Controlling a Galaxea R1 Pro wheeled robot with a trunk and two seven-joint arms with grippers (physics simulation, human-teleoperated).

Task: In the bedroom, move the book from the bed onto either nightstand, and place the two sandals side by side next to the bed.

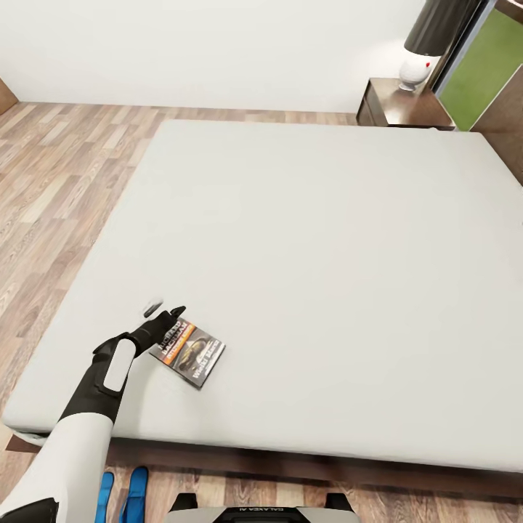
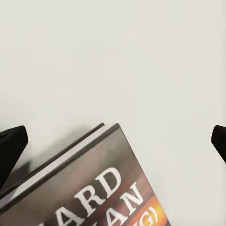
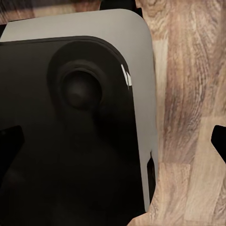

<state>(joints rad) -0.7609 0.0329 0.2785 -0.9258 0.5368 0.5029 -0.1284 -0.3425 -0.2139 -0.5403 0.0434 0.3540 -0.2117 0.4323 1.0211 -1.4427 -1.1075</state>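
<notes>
Pale grey mattress of the bed (image 1: 312, 254) carries the book (image 1: 189, 354) near its near-left corner, lying flat with the cover up. The left gripper (image 1: 165, 314) hovers at the book's far-left corner — its dark fingers spread wide in the left wrist view, one fingertip (image 2: 12, 146) at each edge of the frame, and nothing between them but mattress and the book's corner.

To lift a thick hardcover lying flat, I judge the fingers should straddle one edge and come low, so that one slides under the cover; pressing into the soft surface may help. The left arm reaches forward from the near side, wrist angled down.

The right gripper (image 3: 113, 136) looks open and empty — over the robot's own base (image 3: 75, 117) and wood floor (image 3: 188, 94). The nightstand (image 1: 402, 107) stands at the far right, well apart; two blue sandals (image 1: 122, 495) lie on the floor by the near edge.
</notes>
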